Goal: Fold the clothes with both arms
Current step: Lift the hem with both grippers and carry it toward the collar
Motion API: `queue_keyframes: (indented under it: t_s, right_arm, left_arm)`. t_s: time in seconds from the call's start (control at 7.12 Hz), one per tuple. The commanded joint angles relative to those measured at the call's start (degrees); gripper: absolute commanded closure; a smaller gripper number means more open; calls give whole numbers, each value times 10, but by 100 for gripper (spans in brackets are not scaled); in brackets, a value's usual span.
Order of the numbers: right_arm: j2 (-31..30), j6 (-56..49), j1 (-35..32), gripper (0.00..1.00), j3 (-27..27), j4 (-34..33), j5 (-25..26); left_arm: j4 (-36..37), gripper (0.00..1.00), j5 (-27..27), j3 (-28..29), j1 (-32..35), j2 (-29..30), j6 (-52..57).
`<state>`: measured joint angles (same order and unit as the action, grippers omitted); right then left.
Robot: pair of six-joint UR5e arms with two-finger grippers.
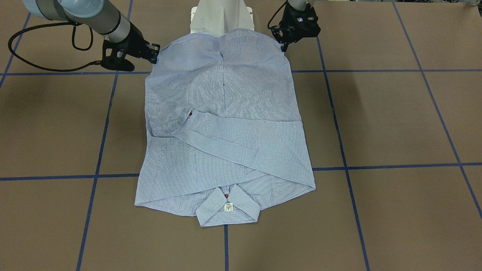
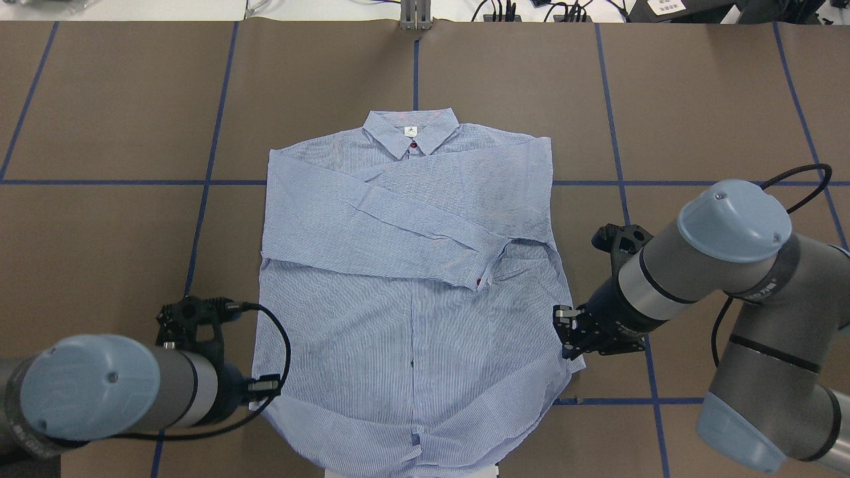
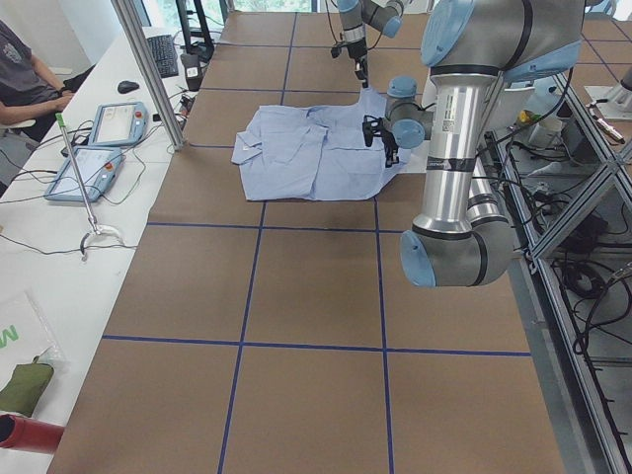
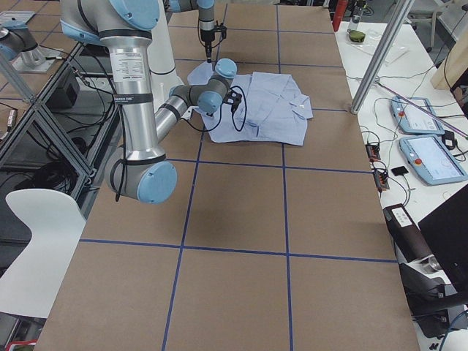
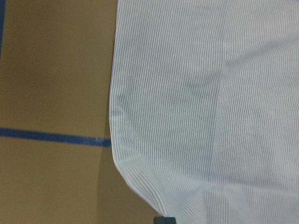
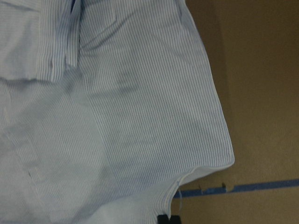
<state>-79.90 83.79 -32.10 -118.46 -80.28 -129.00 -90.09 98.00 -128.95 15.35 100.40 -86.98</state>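
Note:
The light blue striped shirt [image 1: 226, 143] [image 2: 412, 279] lies on the brown table with its hem end lifted, front up. Both sleeves are folded across the chest and the collar [image 2: 412, 129] points away from me. My left gripper [image 2: 264, 388] [image 1: 283, 45] is shut on the shirt's side edge near the hem. My right gripper [image 2: 563, 332] [image 1: 155, 52] is shut on the opposite side edge near the hem. Creases run from both grips toward the placket. The left wrist view shows the cloth [image 5: 210, 93] gathering at a fingertip [image 5: 163, 219]. The right wrist view shows the cloth [image 6: 117, 116] gathering at a fingertip [image 6: 168, 218].
The white pedestal base [image 1: 220, 17] stands just behind the hem. A black cable [image 1: 37, 67] loops from the right arm over the table. Blue tape lines [image 2: 212, 166] cross the brown surface. A side table holds teach pendants [image 3: 109, 123], and a person [image 3: 20, 69] sits there.

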Motion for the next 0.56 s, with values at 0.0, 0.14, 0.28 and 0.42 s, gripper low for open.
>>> queue_keyframes:
  t_s: [0.0, 0.14, 0.28, 0.42]
  right_arm:
    - [18, -38, -47, 100, 43, 1, 7]
    - [56, -38, -72, 100, 79, 1, 7]
    - [107, -38, -100, 100, 130, 2, 8]
    - [156, -39, -129, 100, 179, 1, 8]
  left_arm:
    - [-3, 100, 28, 60, 83, 27, 69]
    - [-3, 100, 30, 99, 108, 68, 78]
    - [-5, 100, 30, 137, 131, 102, 84]
    - [-5, 100, 30, 150, 156, 117, 110]
